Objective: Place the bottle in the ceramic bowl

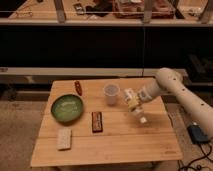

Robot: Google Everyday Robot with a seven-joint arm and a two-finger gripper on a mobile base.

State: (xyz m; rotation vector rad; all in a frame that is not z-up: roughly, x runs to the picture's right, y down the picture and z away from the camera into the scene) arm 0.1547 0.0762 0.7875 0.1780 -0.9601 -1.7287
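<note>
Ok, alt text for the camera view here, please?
A robot arm reaches from the right over a wooden table, its gripper at the pale bottle, just right of a white cup. The green ceramic bowl sits at the table's left.

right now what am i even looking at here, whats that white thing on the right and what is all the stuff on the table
There is one picture, from a single camera looking down at a wooden table; where the camera is mounted isn't known. The white shape reaching in from the right is a robot arm. At its end is the gripper, a two-finger claw, over the right part of the table, just right of the cup. It appears to be shut on the bottle, a small pale one hanging below it. Also on the table are the ceramic bowl, green, at the left, a small red item behind it, a dark bar near the middle, and a pale square pad at the front left. The bottle is not yet in the bowl.
</note>
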